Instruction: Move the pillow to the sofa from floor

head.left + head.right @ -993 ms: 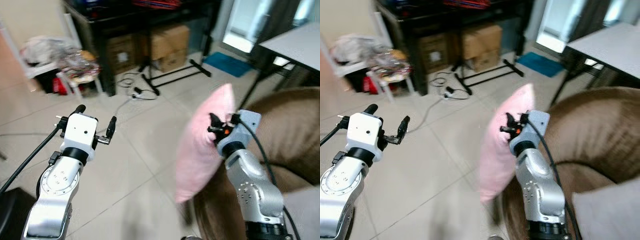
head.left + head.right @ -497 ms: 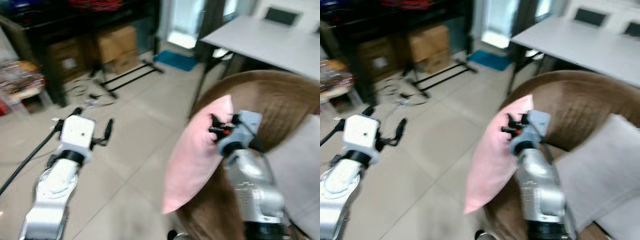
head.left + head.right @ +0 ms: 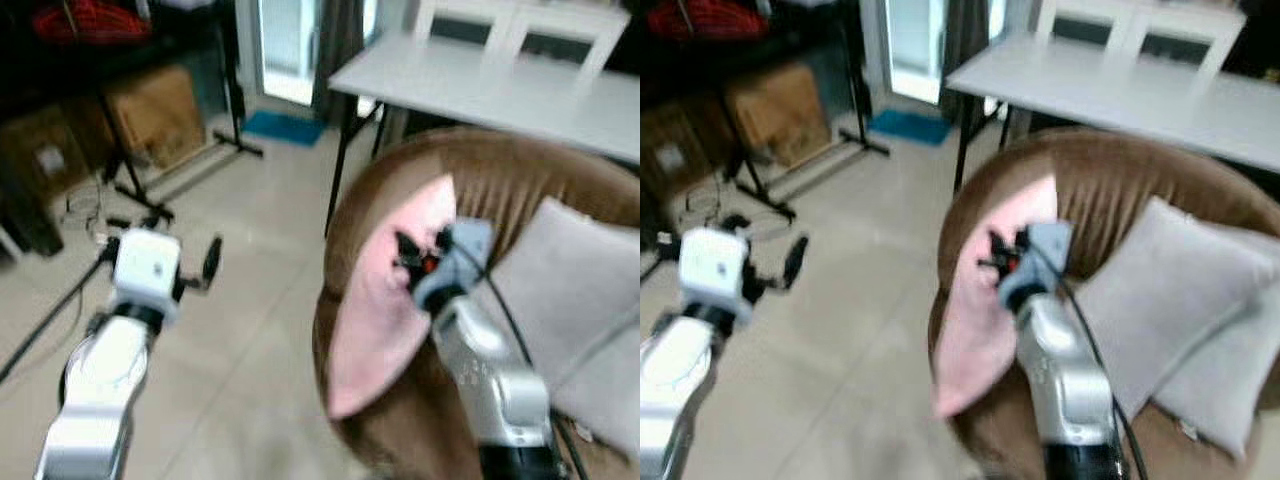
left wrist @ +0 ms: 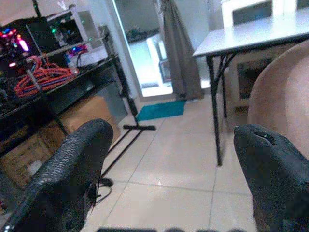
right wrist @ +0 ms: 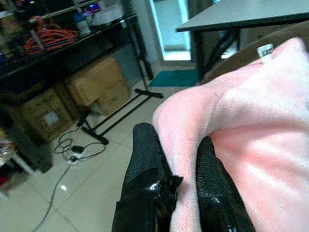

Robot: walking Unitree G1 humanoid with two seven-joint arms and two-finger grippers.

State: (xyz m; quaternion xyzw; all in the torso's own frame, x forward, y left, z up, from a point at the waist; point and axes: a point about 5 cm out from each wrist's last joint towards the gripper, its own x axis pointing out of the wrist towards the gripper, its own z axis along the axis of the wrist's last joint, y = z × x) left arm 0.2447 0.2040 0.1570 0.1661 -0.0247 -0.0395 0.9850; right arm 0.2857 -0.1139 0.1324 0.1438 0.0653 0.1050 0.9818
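A pink pillow (image 3: 385,300) hangs in the air against the rounded arm of the brown sofa (image 3: 500,175). My right gripper (image 3: 420,252) is shut on the pillow's upper edge; in the right wrist view the pink fabric (image 5: 231,140) is pinched between both black fingers (image 5: 147,169). My left gripper (image 3: 185,265) is held out over the tiled floor to the left, open and holding nothing, its two fingers (image 4: 72,169) wide apart in the left wrist view.
Two grey cushions (image 3: 1165,290) lie on the sofa seat to the right. A white table (image 3: 500,85) stands behind the sofa. Cardboard boxes (image 3: 150,110), a black stand (image 3: 130,160) and cables sit at the far left beside a teal mat (image 3: 280,128).
The camera has swung right, bringing the sofa and grey cushions into view. The pillow, still in my right gripper, is now over the sofa arm.
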